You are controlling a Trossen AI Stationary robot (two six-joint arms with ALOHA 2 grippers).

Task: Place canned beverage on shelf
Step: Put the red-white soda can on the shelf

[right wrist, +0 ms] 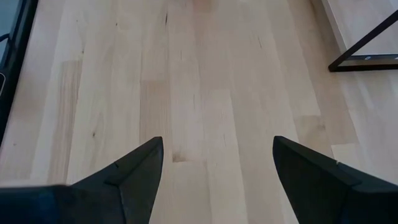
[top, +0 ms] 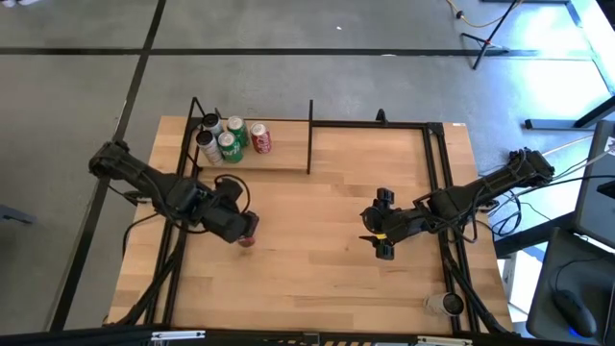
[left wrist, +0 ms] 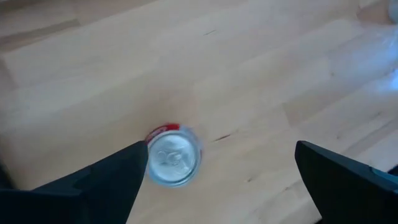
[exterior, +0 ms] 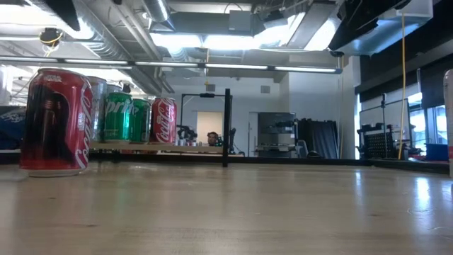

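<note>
A red cola can (top: 247, 234) stands upright on its base on the wooden tabletop, left of the middle; the low view shows it in front of other cans. My left gripper (top: 237, 213) hovers above it, open. In the left wrist view the can's top (left wrist: 173, 157) lies just beside one fingertip, below the gripper (left wrist: 221, 155). The shelf (top: 279, 160), a light-wood board in black rods, sits at the far left and carries several cans (top: 231, 137), also in the low view (exterior: 134, 119). My right gripper (top: 382, 223) is open and empty over bare table right of the middle (right wrist: 217, 146).
Black metal rods (top: 437, 183) run along the table's right side and far edge, and an upright black post (exterior: 226, 127) stands at the shelf's right end. A small white object (top: 450, 304) sits at the near right corner. Bare tabletop lies between the two grippers.
</note>
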